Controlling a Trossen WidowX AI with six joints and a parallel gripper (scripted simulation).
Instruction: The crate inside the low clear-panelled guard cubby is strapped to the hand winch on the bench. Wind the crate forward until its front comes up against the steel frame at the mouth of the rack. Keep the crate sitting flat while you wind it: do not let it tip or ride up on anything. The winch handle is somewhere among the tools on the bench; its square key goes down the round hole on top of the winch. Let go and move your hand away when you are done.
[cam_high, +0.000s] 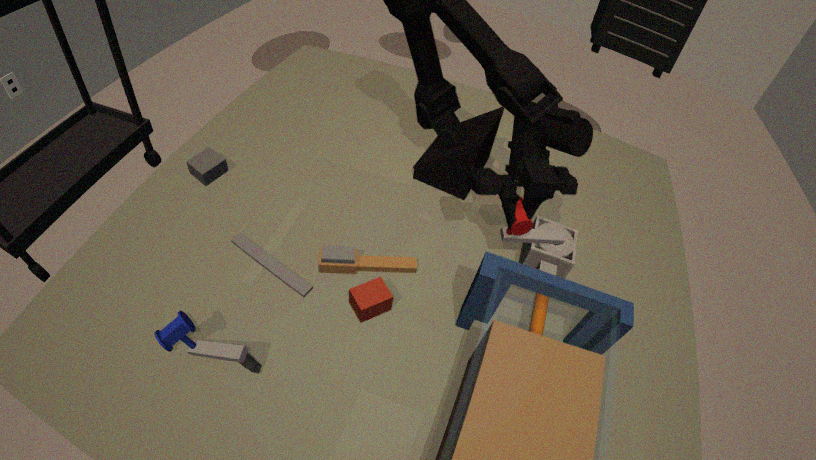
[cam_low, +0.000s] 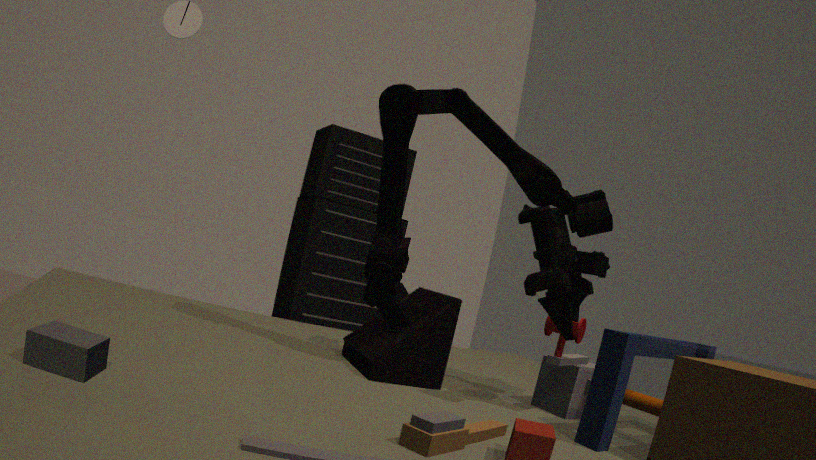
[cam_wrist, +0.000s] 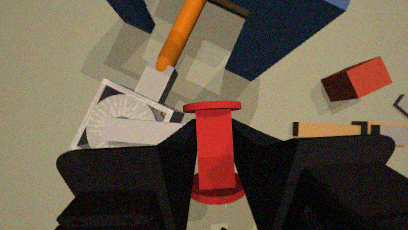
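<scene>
1. The big tan box-shaped crate (cam_high: 531, 394) sits near the table's front right corner, and from the top view its front face looks short of the blue steel frame (cam_high: 548, 282) at the rack mouth. There's a visible gap with the orange strap (cam_high: 538, 314) running across it, so I'd say the crate isn't home yet.

2. That strap leads through the frame to the small grey square winch (cam_high: 551, 242), which sits just beyond the frame toward the far right edge of the table.

3. The winch handle is in place: its flat grey crank arm (cam_high: 528, 235) lies across the top of the winch, with the red spool-shaped knob (cam_wrist: 214, 145) standing up at its outer end.

4. The black end effector (cam_wrist: 214, 165) is clamped firmly on that red knob, one finger on each side. So finding and fitting the handle looks done, and my read is that this is the winding step.

5. Left to do, as far as I can judge: wind until the crate meets the frame, keep it flat, then release and back away.

6. The blue-knobbed grey handle (cam_high: 200, 342) near the front left corner, the red block (cam_high: 371, 297), the wood-handled brush (cam_high: 365, 261), the grey flat bar (cam_high: 271, 264) and the grey cube (cam_high: 206, 165) all lie well apart from the action.
</scene>
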